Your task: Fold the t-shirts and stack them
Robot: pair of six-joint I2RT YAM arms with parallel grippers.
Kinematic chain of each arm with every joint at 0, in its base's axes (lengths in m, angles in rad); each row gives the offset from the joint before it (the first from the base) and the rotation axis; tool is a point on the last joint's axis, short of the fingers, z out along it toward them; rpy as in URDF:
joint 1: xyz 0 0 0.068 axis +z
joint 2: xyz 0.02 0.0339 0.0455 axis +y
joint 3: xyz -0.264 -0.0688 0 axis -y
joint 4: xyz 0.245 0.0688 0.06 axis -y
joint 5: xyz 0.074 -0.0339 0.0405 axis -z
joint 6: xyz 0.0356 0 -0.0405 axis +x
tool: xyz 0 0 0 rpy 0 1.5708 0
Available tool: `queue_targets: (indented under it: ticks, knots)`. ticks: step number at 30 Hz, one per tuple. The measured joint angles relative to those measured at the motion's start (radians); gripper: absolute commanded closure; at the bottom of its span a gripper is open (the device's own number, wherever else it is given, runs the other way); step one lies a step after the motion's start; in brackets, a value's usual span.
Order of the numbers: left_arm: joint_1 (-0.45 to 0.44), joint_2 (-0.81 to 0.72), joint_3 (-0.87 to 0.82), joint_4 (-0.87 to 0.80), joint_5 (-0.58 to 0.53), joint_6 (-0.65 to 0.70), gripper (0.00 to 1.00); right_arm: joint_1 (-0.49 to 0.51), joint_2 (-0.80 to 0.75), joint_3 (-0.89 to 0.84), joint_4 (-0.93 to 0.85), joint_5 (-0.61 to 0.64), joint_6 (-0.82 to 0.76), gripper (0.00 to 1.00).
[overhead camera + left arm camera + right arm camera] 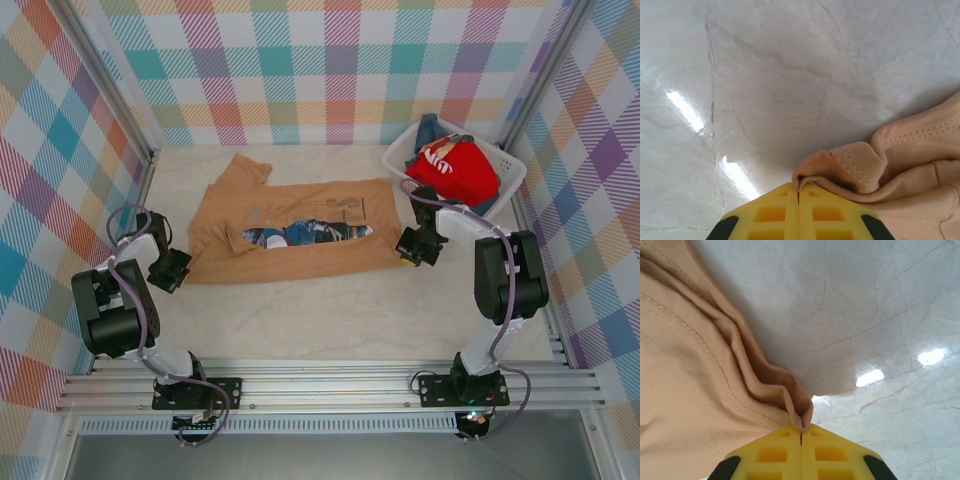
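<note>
Left and right wrist views, bottom centre: my left gripper (799, 192) and right gripper (801, 432) clamp mere slivers of tan t-shirt (910, 165); lifting could slip them.

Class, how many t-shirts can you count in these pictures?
3. The tan t-shirt lies on the table; the red t-shirt and blue t-shirt are in the white lattice basket, far right. More may hide underneath.

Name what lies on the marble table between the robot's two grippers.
The tan orange-brown cloth t-shirt with a blue cartoon print spans from left gripper to right gripper, as the top view shows.
</note>
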Motion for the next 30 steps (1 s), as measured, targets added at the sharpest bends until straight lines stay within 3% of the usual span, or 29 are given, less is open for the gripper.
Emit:
queue_targets:
  ticks: [15, 21, 23, 26, 30]
  knots:
    - [0.0, -0.049, -0.08, -0.023, -0.02, -0.001, 1.0, 0.0, -0.06, -0.161, 0.039, -0.061, 0.098, 1.0]
    - [0.0, -0.049, -0.089, -0.023, -0.01, 0.0, 1.0, 0.0, -0.068, -0.162, 0.04, -0.06, 0.125, 0.81]
    - [0.0, -0.049, -0.089, -0.023, -0.003, 0.001, 0.91, 0.0, -0.078, -0.162, 0.034, -0.052, 0.128, 0.74]
    - [0.0, -0.05, -0.088, -0.027, 0.009, 0.011, 0.68, 0.0, -0.119, -0.157, 0.027, -0.032, 0.122, 0.71]
    - [-0.009, -0.073, -0.075, -0.063, 0.016, 0.005, 0.61, 0.0, -0.143, -0.093, 0.027, -0.014, 0.105, 0.71]
